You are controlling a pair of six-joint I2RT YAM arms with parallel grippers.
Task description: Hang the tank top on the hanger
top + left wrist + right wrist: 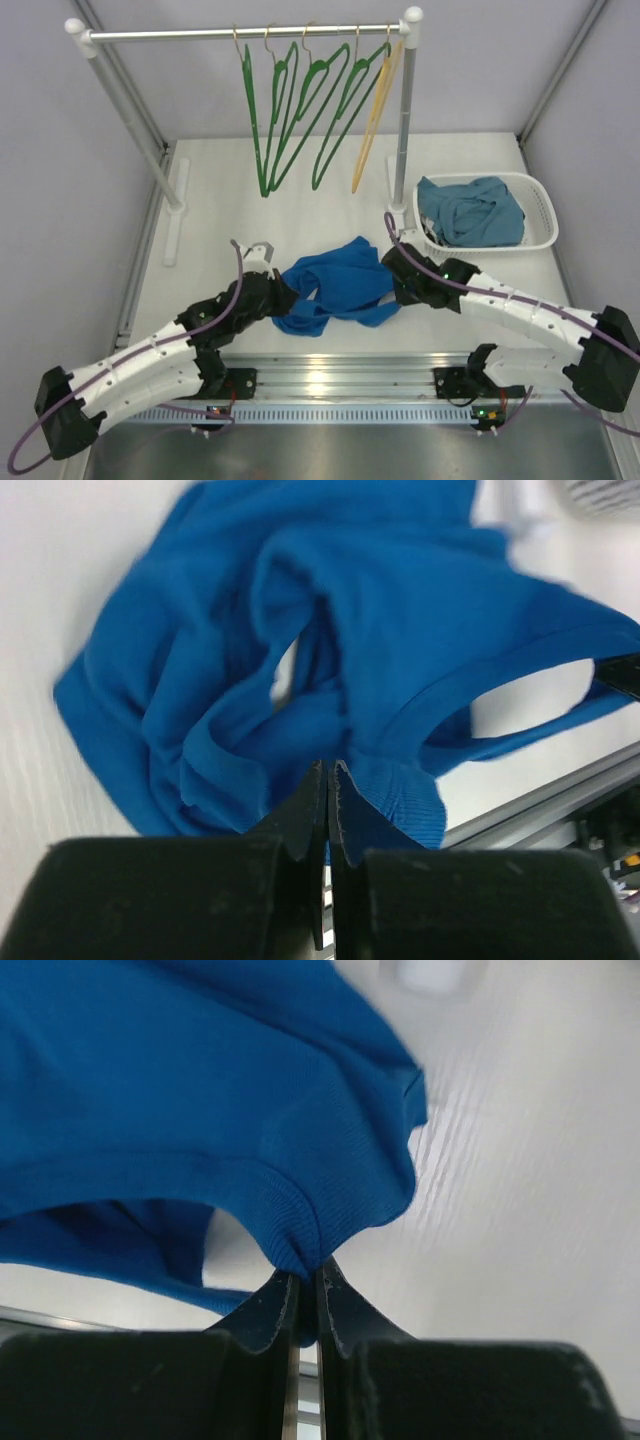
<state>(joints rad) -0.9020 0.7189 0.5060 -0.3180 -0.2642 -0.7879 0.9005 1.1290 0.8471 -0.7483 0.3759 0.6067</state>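
Observation:
The royal-blue tank top [335,285] lies bunched on the white table between my two arms. My left gripper [283,296] is shut on its left part; in the left wrist view the closed fingers [330,780] pinch a fold of the tank top [380,640]. My right gripper [396,272] is shut on its right edge; in the right wrist view the fingers [306,1280] pinch the ribbed hem of the tank top [200,1130]. Several green hangers [285,110] hang by brass hooks from the rail at the back.
A yellow hanger [375,110] hangs rightmost on the rail [240,33]. The rack's white posts [405,120] stand on the table. A white basket [540,215] at the right holds a duller teal garment [470,210]. A metal rail runs along the near edge [330,380].

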